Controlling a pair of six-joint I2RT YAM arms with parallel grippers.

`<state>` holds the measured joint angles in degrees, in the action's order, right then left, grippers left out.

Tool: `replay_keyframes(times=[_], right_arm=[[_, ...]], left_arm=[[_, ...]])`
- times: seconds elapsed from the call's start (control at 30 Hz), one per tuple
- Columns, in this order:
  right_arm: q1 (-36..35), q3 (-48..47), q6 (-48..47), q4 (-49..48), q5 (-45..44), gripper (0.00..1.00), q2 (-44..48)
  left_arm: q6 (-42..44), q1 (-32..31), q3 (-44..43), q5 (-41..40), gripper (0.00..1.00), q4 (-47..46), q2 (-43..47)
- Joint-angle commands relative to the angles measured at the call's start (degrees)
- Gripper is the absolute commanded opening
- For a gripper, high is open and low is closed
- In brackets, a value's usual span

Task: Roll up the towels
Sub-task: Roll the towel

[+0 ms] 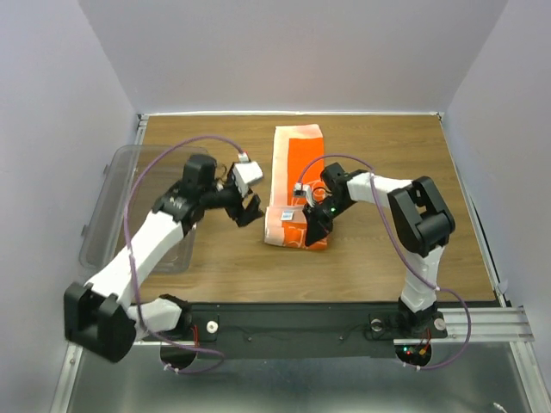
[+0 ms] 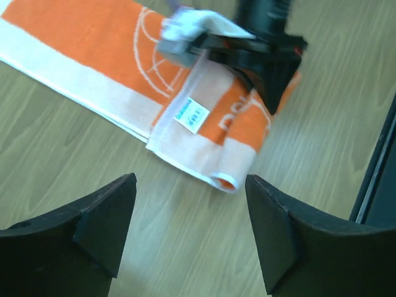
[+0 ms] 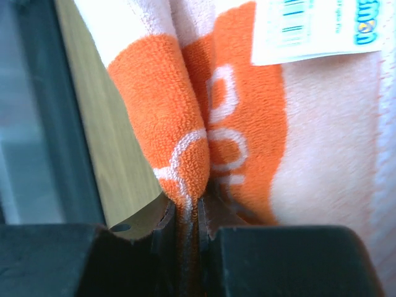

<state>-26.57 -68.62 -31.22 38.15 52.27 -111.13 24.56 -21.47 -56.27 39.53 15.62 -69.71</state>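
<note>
The orange and white towel [image 1: 297,163] lies lengthwise down the middle of the wooden table, its near end rolled up into a short roll [image 1: 288,228]. My right gripper [image 1: 313,225] is shut on a fold of that roll; the right wrist view shows orange terry cloth [image 3: 179,142] pinched between the jaws. A white care label [image 2: 191,116] shows on the roll. My left gripper [image 1: 247,212] hangs open just left of the roll, not touching it. Its two black fingers [image 2: 102,213] frame bare wood, with the roll's end [image 2: 226,180] just beyond them.
A clear plastic tub [image 1: 129,202] stands at the table's left edge, partly under my left arm. A black rail [image 1: 301,318] runs along the near edge, and purple cables loop over both arms.
</note>
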Motion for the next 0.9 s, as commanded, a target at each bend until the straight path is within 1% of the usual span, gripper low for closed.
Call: replay_keyframes(times=[0.0, 0.03, 0.07, 0.1, 0.13, 0.17, 0.2, 0.23, 0.27, 0.3, 0.33, 0.4, 0.43, 0.47, 0.5, 0.63, 0.77, 0.87], right_arm=[[1.69, -8.27, -3.04, 14.72, 8.01, 0.13, -6.98], [2.22, -9.59, -3.14, 16.06, 9.41, 0.13, -9.86], [2.40, -11.08, -2.97, 17.73, 10.30, 0.13, -10.76], [2.66, -11.62, -2.79, 18.27, 11.00, 0.13, -12.34], [2.83, -12.06, -2.44, 18.62, 11.45, 0.13, -12.79], [3.01, -12.41, -2.00, 18.71, 11.97, 0.13, -13.23], [3.01, -12.76, -1.83, 18.97, 12.15, 0.13, -13.67], [3.10, -13.20, -1.48, 19.41, 12.41, 0.13, -14.02], [3.01, -13.38, -1.04, 19.68, 12.50, 0.14, -14.63], [3.10, -13.64, -1.03, 19.68, 12.42, 0.14, -14.99], [3.10, -14.08, -0.60, 20.12, 12.33, 0.14, -15.17], [3.19, -14.61, -0.51, 21.00, 12.33, 0.15, -16.92], [3.19, -15.13, -1.38, 22.91, 12.24, 0.15, -17.71], [3.28, -16.01, -1.73, 23.80, 12.24, 0.15, -18.50], [3.19, -16.54, -3.22, 25.90, 12.24, 0.15, -19.90], [3.28, -17.43, -4.11, 27.85, 13.03, 0.16, -21.41], [3.28, -17.86, -4.63, 29.17, 13.65, 0.16, -21.58], [3.28, -18.13, -4.73, 29.87, 13.12, 0.16, -21.85]], left_arm=[[15.50, -11.46, 12.10, -15.33, 0.84, -4.45, 8.79], [16.65, -17.66, 14.50, -21.54, 0.85, -7.15, 11.33], [17.88, -20.07, 18.26, -23.25, 0.85, -8.05, 12.22], [20.42, -22.27, 19.78, -24.92, 0.85, -9.10, 12.58], [21.05, -25.34, 21.10, -29.72, 0.85, -10.77, 12.84], [22.19, -29.20, 22.07, -31.16, 0.86, -13.92, 12.41], [23.25, -31.24, 22.78, -32.57, 0.86, -15.16, 11.62], [24.56, -32.65, 23.74, -35.98, 0.85, -17.09, 10.57], [25.01, -34.58, 24.10, -37.32, 0.85, -20.42, 7.95], [25.28, -35.30, 24.36, -38.64, 0.85, -22.36, 6.62], [26.15, -35.82, 25.24, -41.00, 0.86, -26.82, 5.04], [27.73, -37.14, 26.91, -42.25, 0.86, -31.33, 4.32], [28.78, -38.63, 28.66, -42.51, 0.87, -33.00, 4.06], [31.23, -39.34, 29.46, -42.78, 0.87, -35.54, 3.36], [32.30, -40.13, 30.07, -43.13, 0.87, -36.52, 2.83], [36.52, -43.30, 32.80, -46.20, 0.87, -41.18, -1.82], [36.88, -43.83, 32.02, -48.75, 0.87, -44.71, -7.88], [36.79, -43.74, 31.14, -50.42, 0.85, -47.86, -12.00]])
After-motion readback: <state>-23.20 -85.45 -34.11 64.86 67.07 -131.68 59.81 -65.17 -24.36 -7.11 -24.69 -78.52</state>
